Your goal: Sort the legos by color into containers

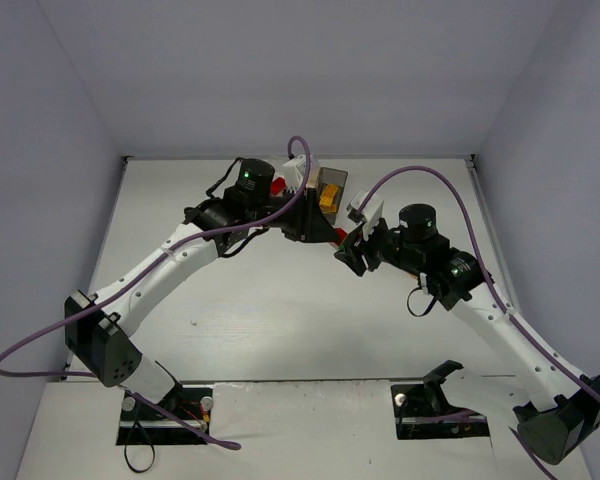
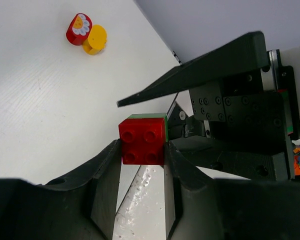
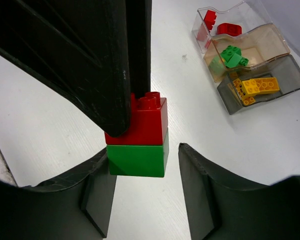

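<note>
A red lego (image 3: 145, 122) is stacked on a green lego (image 3: 137, 160), held in the air between both arms. My left gripper (image 2: 142, 150) is shut on the red lego (image 2: 142, 140); its dark fingers (image 3: 90, 60) come down from above in the right wrist view. My right gripper (image 3: 145, 157) straddles the green lego. Its left finger touches the brick, its right finger (image 3: 200, 185) stands clear of it, so it is open. In the top view the grippers meet mid-table, left gripper (image 1: 325, 232) and right gripper (image 1: 348, 250).
Three containers stand in a row: a clear one (image 3: 210, 30) with red legos (image 3: 229, 29), an orange-tinted one (image 3: 270, 42) with green legos (image 3: 232, 55), and a dark grey one (image 3: 290, 75) with yellow legos (image 3: 257, 86). A red piece (image 2: 80, 29) and a yellow piece (image 2: 95, 39) lie loose on the table.
</note>
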